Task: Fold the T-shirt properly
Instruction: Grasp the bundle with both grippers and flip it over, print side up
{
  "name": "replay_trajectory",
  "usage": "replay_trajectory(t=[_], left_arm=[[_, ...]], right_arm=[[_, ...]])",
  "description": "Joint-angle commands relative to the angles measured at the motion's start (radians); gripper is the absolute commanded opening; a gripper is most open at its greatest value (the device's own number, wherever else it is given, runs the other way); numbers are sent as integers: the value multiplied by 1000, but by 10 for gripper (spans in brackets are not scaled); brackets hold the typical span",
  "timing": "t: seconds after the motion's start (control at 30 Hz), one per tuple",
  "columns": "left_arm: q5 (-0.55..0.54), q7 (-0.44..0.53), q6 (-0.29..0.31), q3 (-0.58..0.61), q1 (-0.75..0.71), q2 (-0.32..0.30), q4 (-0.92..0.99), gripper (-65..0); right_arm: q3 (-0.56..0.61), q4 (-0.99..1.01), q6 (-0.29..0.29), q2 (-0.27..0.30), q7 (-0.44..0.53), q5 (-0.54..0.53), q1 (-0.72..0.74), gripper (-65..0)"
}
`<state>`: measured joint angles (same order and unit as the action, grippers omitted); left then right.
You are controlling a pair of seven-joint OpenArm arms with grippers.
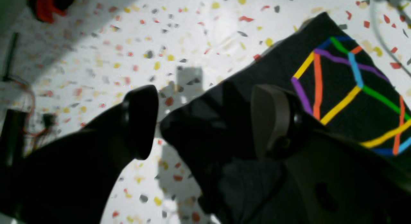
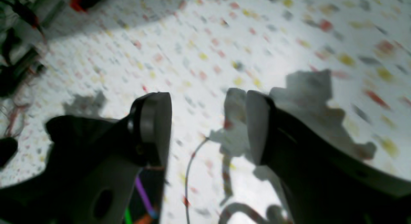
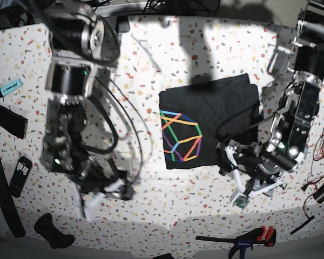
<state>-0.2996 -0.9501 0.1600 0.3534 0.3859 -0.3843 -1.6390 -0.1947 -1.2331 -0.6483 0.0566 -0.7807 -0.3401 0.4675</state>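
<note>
Fabric of the dark T-shirt (image 1: 205,121) lies below the partly open, empty left gripper (image 1: 205,121) in the left wrist view. The right wrist view has the right gripper (image 2: 208,127) open, holding nothing (speckled tabletop (image 2: 205,73) between its fingers); the base view puts the folded-up shirt between both arms.

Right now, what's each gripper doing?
Left gripper: open, above the T-shirt, holding nothing.
Right gripper: open, nothing between its fingers.
</note>
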Motion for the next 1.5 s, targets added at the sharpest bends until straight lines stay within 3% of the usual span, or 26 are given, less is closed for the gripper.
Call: replay_trajectory(t=[0.0,0.2,0.33,0.53,0.73,0.87,1.07,1.47], left_arm=[[-19,-2,-6,-6,-13,-16,-28,-223],[-63,-3,-3,-6,-230,-24,-74,-223],[-64,27,4,-6,-399,35,-123,-223],[109,137,16,-6,-524,102,-123,-223],[222,146,12,-6,-532,84,-123,-223],[218,145,-21,-7,-533,65,-123,-223],[221,177,-23,-7,-526,65,-123,-223],[222,183,-23,-7,-426,65,-115,-223]], right_arm=[[25,19,-24,-9,22,-16,49,-297],[235,193,-26,-15,84,30,114,-297],[394,237,-26,-15,132,31,107,-297],[521,239,-25,-15,127,32,103,-297],[563,239,-26,-14,103,116,46,-297],[563,209,-26,17,102,154,-15,-297],[563,10,-26,85,29,150,-105,-297],[561,-347,-15,172,-76,146,-373,-297]])
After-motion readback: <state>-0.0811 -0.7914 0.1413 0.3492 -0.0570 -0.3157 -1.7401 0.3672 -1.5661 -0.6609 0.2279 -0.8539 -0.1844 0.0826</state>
